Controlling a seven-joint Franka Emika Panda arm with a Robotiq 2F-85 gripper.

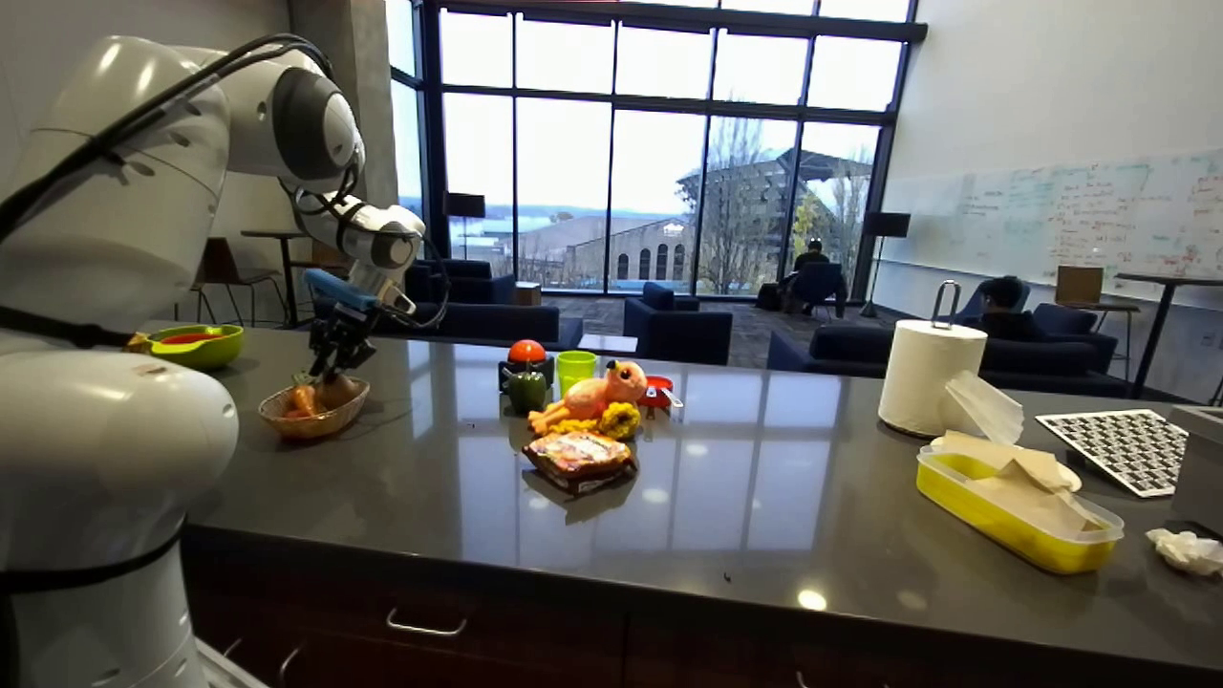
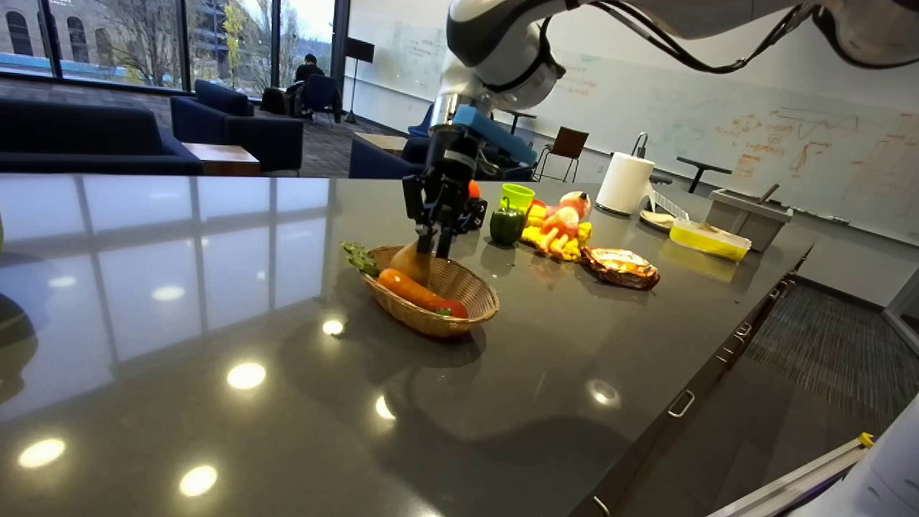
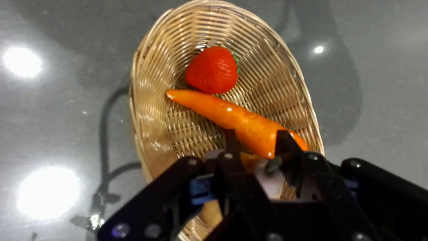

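My gripper [image 2: 434, 253] points down into a woven oval basket [image 2: 477, 298] on the grey counter. Partly closed, its fingers stand on either side of the top of a tan pear [image 2: 406, 264], which seems gripped by its stem end. The wrist view shows the pear's pale neck [image 3: 271, 182] filling the gap, while the gripper [image 3: 256, 136] covers much of its body. Just beyond the fingertips lies an orange carrot [image 3: 249, 129], with leafy greens [image 2: 359, 257] over the basket rim. A red strawberry [image 3: 212, 70] rests at the basket's far end.
Grouped mid-counter are a green pepper [image 1: 527, 392], a green cup [image 1: 576, 367], a plush pink bird [image 1: 597, 392], yellow corn [image 1: 619, 421] and a shiny packet [image 1: 581, 457]. A lime bowl [image 1: 205, 355], a paper towel roll [image 1: 927, 377] and a yellow container [image 1: 1061, 552] also stand on the counter.
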